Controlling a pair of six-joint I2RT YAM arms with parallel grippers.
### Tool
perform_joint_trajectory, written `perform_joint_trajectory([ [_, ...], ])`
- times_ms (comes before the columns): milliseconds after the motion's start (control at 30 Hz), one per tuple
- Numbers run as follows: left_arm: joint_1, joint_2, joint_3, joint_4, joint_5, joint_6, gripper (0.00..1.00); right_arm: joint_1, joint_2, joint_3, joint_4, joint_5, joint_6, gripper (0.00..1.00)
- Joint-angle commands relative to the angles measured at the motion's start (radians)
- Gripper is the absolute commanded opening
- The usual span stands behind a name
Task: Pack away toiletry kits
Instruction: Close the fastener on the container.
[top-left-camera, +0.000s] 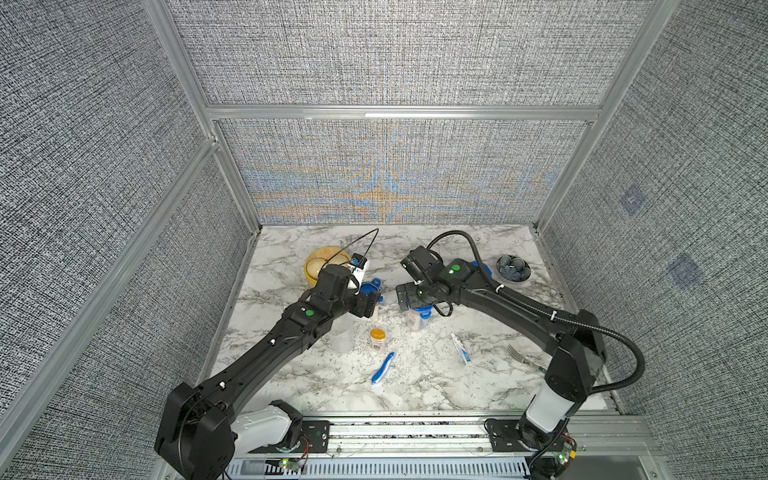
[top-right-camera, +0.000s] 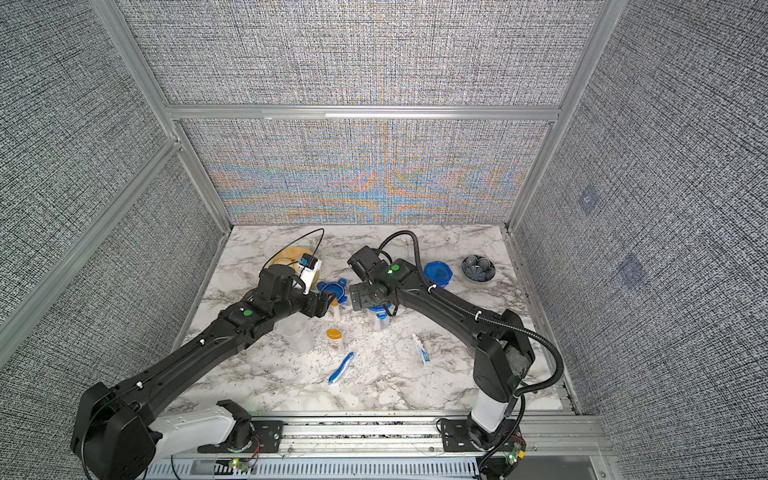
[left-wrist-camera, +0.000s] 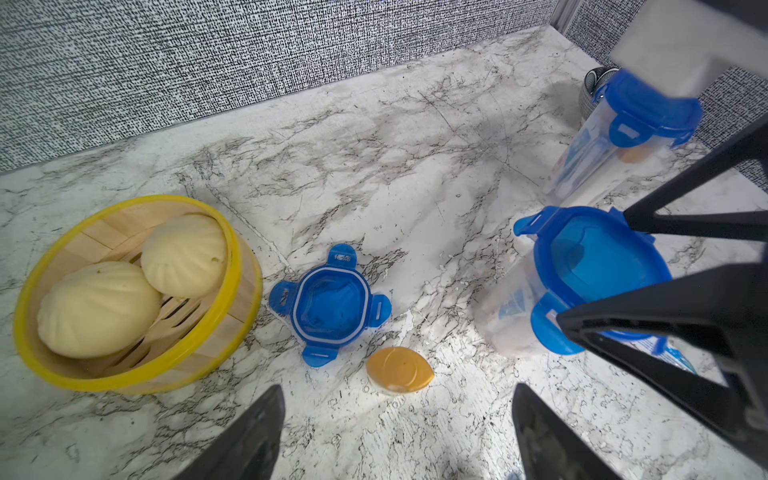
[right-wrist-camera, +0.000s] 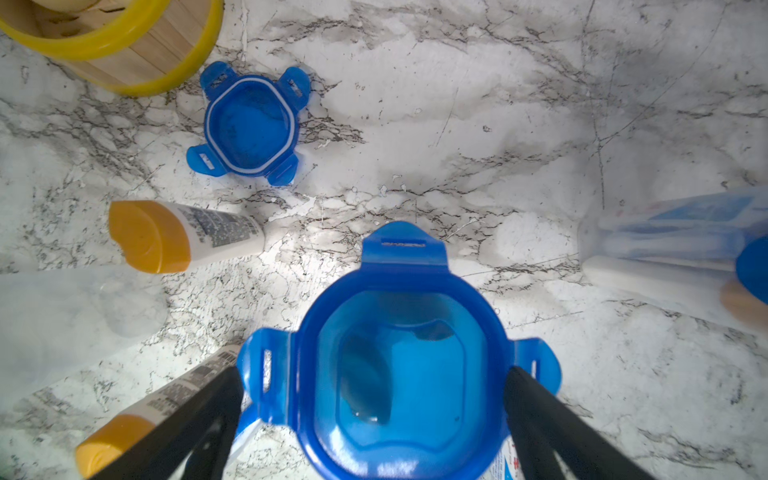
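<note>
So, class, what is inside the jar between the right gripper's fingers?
Through the clear jar a white item with blue print shows. The translucent blue lid covers the top; only dim shapes show beneath; the rest cannot be identified.

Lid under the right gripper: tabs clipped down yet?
No, the blue lid has its three visible tabs splayed outward, unclipped.

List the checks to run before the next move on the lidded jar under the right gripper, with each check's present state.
1. Right gripper open, straddling the lidded jar: ok.
2. Lid sitting on that jar: ok.
3. Lid tabs clipped down: not ok; they flare outward.
4. Left gripper open near the standing orange-capped bottle: ok.
5. Empty jar upright for the last kit: ok.
6. Lidded jar's contents complete: cannot tell.
</note>
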Motion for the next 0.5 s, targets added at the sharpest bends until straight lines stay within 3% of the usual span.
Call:
perform_joint_trajectory([
  [0, 0.002, -0.005, -0.001, 0.026, 0.011, 0.003, 0.84, 0.004, 0.006, 0.006, -0.032, 0.059, 0.013, 0.99],
  [467, 0.008, -0.001, -0.003, 0.026, 0.013, 0.007, 0.84, 0.003, 0.038, -0.014, -0.022, 0.038, 0.024, 0.99],
])
